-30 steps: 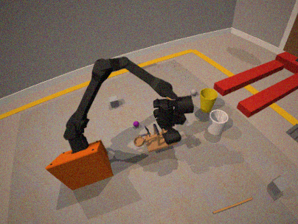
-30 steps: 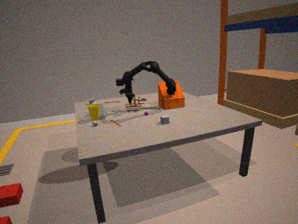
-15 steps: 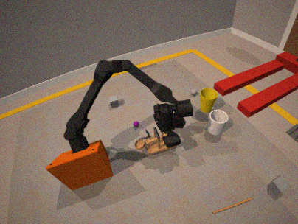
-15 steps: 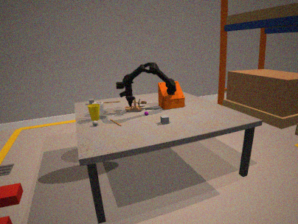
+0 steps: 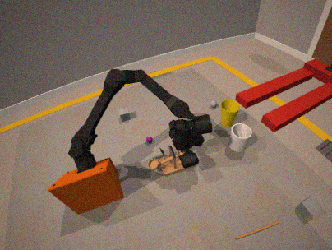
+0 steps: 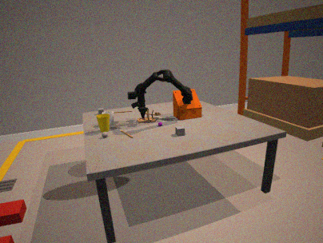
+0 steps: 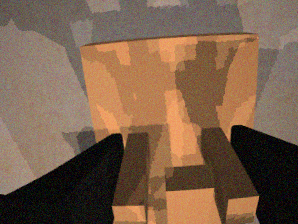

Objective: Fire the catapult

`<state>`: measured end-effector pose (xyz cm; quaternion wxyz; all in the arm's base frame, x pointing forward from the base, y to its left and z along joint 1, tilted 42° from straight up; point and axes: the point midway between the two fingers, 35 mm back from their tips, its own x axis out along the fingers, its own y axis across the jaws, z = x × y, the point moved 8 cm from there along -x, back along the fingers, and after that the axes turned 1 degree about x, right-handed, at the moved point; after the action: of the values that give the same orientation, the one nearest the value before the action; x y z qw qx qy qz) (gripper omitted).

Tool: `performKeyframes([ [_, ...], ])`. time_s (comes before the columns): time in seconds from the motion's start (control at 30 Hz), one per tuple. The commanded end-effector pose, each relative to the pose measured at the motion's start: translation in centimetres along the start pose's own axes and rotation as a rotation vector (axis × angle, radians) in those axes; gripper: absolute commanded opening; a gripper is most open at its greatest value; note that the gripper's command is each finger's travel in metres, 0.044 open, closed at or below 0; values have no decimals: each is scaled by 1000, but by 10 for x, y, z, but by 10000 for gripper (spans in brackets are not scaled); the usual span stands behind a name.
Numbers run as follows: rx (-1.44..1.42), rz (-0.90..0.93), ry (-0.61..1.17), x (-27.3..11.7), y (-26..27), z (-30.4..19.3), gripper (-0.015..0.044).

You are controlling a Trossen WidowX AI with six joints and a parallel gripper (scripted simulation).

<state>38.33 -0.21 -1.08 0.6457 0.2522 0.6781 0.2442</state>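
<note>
The wooden catapult is on the table, its round cup end toward the orange base; no ball shows in that cup. My gripper is shut on the catapult, a black finger outside each of its two wooden side rails. The purple ball lies on the table beside the catapult, apart from it. The white mug stands upright beyond the gripper; in the exterior view it is mostly behind the yellow cup.
The yellow cup stands beside the mug, with a small pale ball near it. A grey block lies past the purple ball. Another grey block and a thin stick lie farther off.
</note>
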Motion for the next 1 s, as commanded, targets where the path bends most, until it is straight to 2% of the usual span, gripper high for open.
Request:
performKeyframes([
  [0.0,-2,-1,0,0,0,0,52],
  [0.4,-2,-1,0,0,0,0,367],
  [0.5,-1,-4,-1,-24,-1,3,440],
  [0.6,0,-7,-2,-76,-1,3,440],
  [0.67,0,-6,-1,-98,-1,1,440],
  [0.77,0,-6,-1,-101,-1,0,440],
  [0.8,7,-5,-16,-88,-3,2,440],
  [0.97,4,-2,-7,-95,-2,-2,440],
])
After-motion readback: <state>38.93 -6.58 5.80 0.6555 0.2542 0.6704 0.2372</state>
